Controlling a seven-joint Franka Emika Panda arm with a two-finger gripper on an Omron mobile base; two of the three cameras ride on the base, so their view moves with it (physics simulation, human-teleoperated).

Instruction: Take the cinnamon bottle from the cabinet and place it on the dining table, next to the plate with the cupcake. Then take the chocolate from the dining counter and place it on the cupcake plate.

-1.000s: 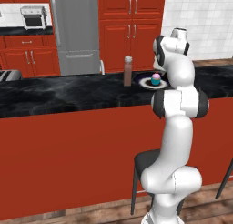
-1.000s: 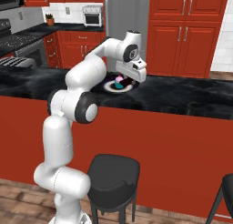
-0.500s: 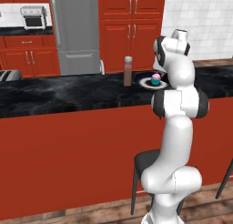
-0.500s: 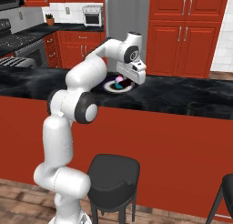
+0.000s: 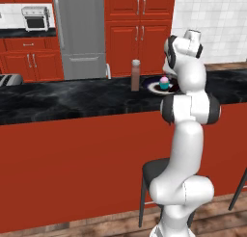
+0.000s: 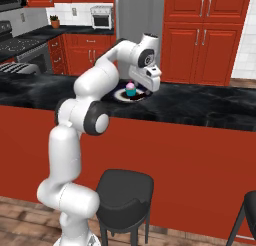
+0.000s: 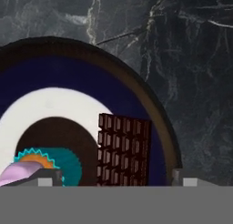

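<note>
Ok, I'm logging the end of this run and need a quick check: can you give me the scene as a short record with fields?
cinnamon bottle: upright on the dining table, beside the plate
cupcake: on the plate, teal wrapper, pink top
chocolate: lying flat on the plate, next to the cupcake
gripper: open, over the plate, fingertips either side of the chocolate, holding nothing
task state: both items look placed

Chocolate (image 7: 122,150): dark brown, gridded. Plate (image 7: 68,100): white band, navy ring, dark rim. Cupcake (image 7: 45,166): teal wrapper, pink top. Surface (image 7: 191,59): black, white-veined.
</note>
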